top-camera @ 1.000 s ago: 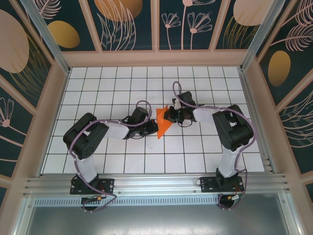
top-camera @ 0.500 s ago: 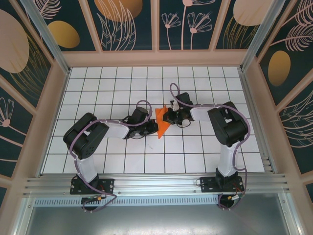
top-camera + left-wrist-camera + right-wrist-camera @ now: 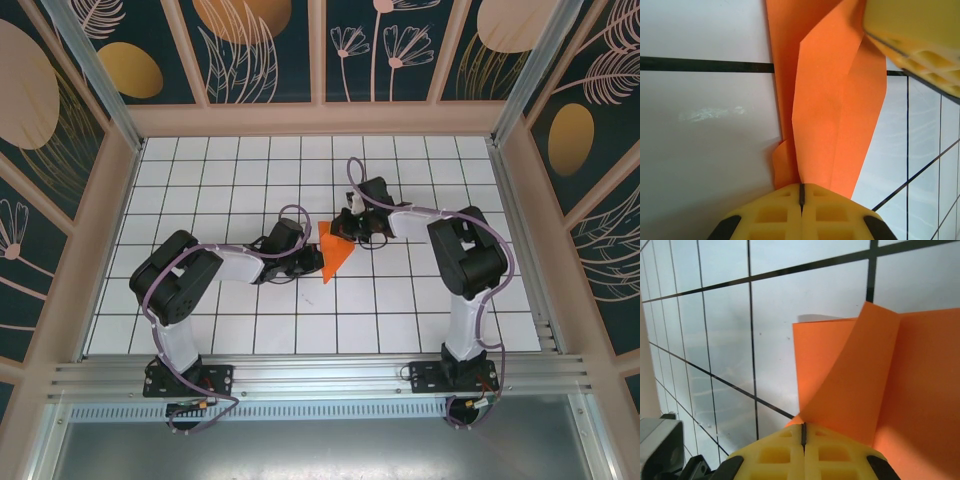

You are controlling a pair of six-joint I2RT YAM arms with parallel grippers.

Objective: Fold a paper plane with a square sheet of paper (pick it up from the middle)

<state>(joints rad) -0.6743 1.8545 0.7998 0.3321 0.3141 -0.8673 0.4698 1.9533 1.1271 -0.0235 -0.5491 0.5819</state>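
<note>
Swinging toward the table's far side over the past second, the right gripper has carried its wrist away from the arm bases. Its yellow fingertips stay pressed together on a raised, curling flap of the orange sheet, apparently to draw that flap over into a fresh crease. The left gripper has not moved across the same span and is likewise clamped shut. It pinches stacked layers at the sheet's left edge, seemingly as an anchor so the paper cannot slide while its partner pulls.

Seen from the left wrist, one of the right gripper's yellow pads sits over the far part of the paper, with long diagonal folds running between the two grips. From above, the orange sheet lies near the middle of the white gridded table, held between the two grippers, its broad end by the right gripper and its point aimed at the arm bases. Judged by that rough wedge shape, the plane looks only partly folded.
</note>
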